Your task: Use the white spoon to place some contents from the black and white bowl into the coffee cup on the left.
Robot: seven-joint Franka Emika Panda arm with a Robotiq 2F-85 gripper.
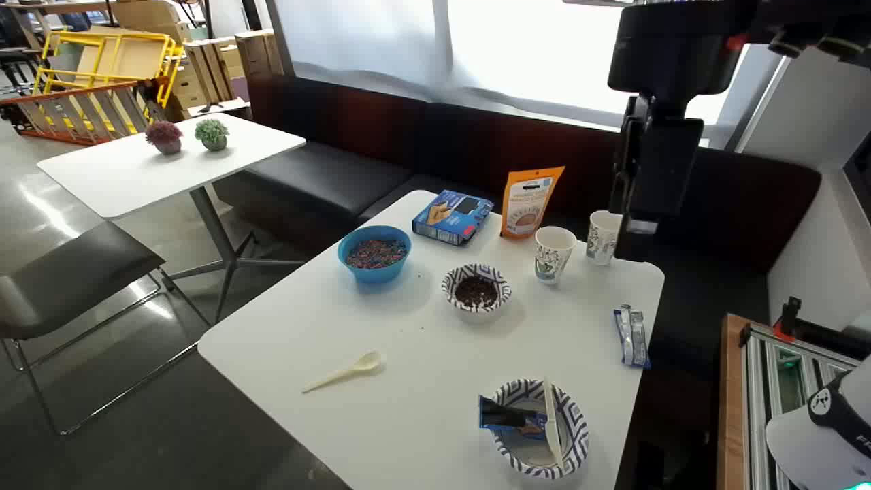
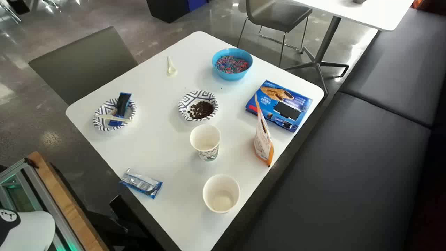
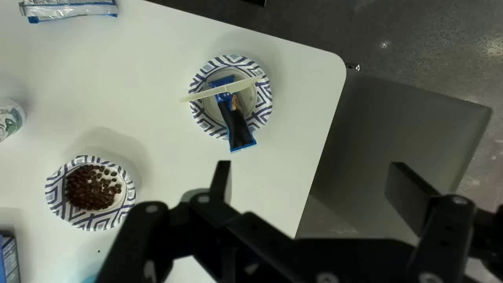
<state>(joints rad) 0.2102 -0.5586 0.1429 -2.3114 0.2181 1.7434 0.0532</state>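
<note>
The empty gripper is spread wide, presumably so the white spoon, laid at left, can be grasped.

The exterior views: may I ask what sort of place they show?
It looks like a break area in an office or lab, though I cannot be sure: a long padded bench runs beside the near table, a second table stands nearby, and a ladder shows in the background.
</note>
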